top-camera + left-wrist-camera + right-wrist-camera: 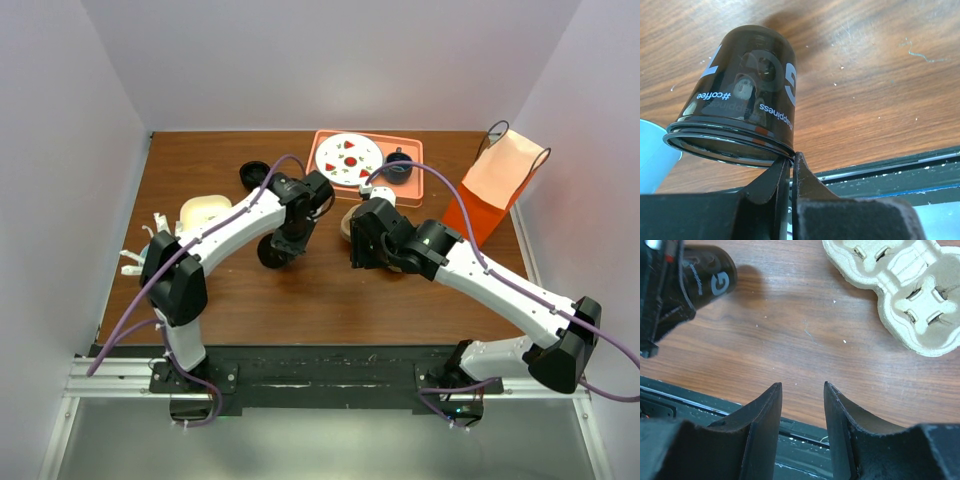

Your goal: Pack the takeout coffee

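The takeout coffee [742, 95] is a dark cup with white lettering, seen from its open end and leaning away from the camera over the wooden table. My left gripper [790, 160] is shut on the edge of its rim, pinched between the fingertips. From above, the cup [272, 250] shows just left of the left gripper [290, 240]. My right gripper [802, 387] is open over bare wood with nothing between its fingers. The cup [710, 277] lies at its upper left. In the top view the right gripper [358, 250] is right of the cup.
A pulp cup carrier [905, 285] lies beside the right gripper, partly under the right arm [350, 222]. An orange paper bag [495, 190] stands at the right. An orange tray [405, 195] holds a plate [348, 158] and a blue mug [398, 168]. A black disc [250, 176] lies behind the left arm.
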Tool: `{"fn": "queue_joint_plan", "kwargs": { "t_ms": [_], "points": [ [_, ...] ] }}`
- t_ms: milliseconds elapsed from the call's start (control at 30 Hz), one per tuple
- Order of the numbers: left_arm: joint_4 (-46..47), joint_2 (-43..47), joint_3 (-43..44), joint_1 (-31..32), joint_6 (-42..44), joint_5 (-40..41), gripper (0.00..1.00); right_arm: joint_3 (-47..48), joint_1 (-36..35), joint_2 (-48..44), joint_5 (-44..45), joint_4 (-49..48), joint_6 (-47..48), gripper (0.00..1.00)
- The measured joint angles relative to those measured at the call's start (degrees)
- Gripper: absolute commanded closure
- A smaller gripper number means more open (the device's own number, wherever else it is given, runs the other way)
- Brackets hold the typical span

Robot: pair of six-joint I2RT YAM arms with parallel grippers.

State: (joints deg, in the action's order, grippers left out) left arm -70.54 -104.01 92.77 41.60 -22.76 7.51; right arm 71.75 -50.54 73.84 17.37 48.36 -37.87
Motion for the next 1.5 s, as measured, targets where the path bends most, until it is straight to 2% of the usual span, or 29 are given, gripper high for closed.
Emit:
{"fn": "queue_joint_plan", "kwargs": {
  "t_ms": [167,367,667,900,1167,1267,1400,1500],
  "points": [
    [-0.61,-0.35,0.00,0.96,0.13,0.11,0.88,0.00,0.00,0.00,-0.09,0.02,-0.02,0.56],
    [-1.01,-1.16,0.00,1.55,0.96,0.76,0.87,0.02,0.00,0.00,-0.11,0.09,-0.02,0.56],
    [-1.05,-4.90,0.09,3.06,1.38,1.66,0.78,0.04,-0.02,-0.76,-0.09,0.09,0.00,0.56],
    [-1.44,-5.95,4.22,3.21,1.36,2.60,0.72,0.04,0.00,-2.10,-0.07,0.07,0.00,0.56],
    [-1.01,-7.41,13.18,3.21,1.31,8.48,0.70,0.24,0.00,-2.08,-0.07,0.04,0.04,0.56],
    [-0.70,-7.56,12.74,3.19,1.31,11.32,0.70,0.59,0.00,-1.97,-0.07,0.02,0.09,0.56],
    [-0.39,-7.50,11.13,3.15,0.87,15.72,0.59,0.66,0.00,-1.92,-0.50,-0.33,0.48,0.56],
    [3.10,-5.49,6.97,2.82,0.50,17.40,0.56,-0.57,0.04,-2.05,-3.48,-4.17,0.28,0.56]
  ]
}}
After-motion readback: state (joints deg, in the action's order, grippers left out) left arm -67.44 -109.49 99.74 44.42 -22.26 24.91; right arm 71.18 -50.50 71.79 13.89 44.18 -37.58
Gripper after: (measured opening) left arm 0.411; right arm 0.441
